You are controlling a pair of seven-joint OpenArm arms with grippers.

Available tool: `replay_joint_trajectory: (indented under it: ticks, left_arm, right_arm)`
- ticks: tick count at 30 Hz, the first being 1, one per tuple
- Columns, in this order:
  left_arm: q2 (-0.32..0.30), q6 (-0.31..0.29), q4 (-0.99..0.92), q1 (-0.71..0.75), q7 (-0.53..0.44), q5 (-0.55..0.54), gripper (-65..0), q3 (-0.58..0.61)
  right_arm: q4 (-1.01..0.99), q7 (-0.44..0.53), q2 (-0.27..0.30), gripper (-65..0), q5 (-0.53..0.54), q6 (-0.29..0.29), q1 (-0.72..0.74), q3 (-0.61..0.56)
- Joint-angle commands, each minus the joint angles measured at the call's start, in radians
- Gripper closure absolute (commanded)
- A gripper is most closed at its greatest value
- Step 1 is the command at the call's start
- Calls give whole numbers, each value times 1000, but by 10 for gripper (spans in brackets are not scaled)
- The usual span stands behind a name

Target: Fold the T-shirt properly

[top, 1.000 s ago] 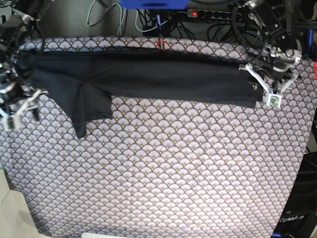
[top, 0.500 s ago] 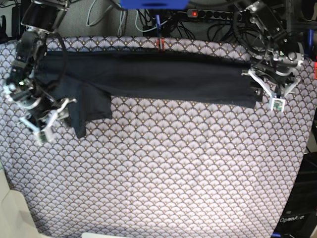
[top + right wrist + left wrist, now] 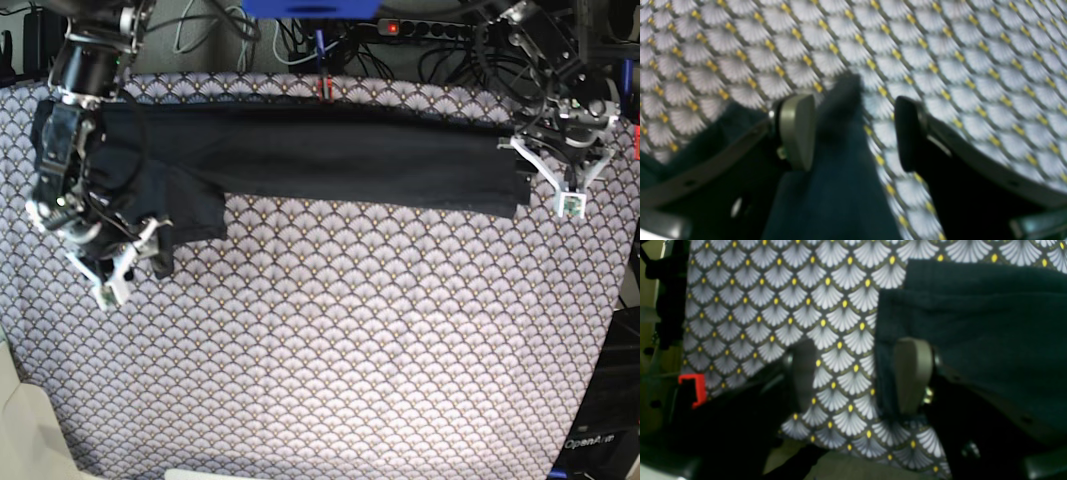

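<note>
T-shirt (image 3: 300,160) lies as a long dark band across the upper part of the frame on the scallop-patterned cloth (image 3: 330,350), one sleeve hanging down at upper left. Right gripper (image 3: 130,262), jaws spread, straddles that sleeve's tip, nothing pinched. Left gripper (image 3: 555,180), at upper right, also spread, one finger (image 3: 912,373) over the shirt's end edge.

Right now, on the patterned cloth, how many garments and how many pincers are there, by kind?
T-shirt: 1
Pincers: 2, the left pincer and the right pincer, both open
Patterned cloth: 1
Total: 4
</note>
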Motion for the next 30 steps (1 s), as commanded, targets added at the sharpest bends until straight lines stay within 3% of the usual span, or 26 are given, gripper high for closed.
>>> replay_joint_trajectory:
  ticks: [1,14,22,26,30]
  left_arm:
    - [-6,5,20,-1,-16,-10,-366,1]
    - [-5,5,36,19,-12,-5,-364,-2]
    - [-5,5,45,23,-12,-7,-364,-2]
    - [-3,5,45,23,-12,-7,-363,-2]
    - [-3,5,45,23,-12,-7,-363,-2]
  right_arm:
    - [-14,25,13,-385,6,-4,33,-2]
    - [-271,150,56,-385,4,-4,156,-3]
    - [-317,156,56,-377,4,-4,156,0]
    - [-319,156,54,-302,4,-4,153,-3]
    - [-319,156,54,-166,4,-4,153,-3]
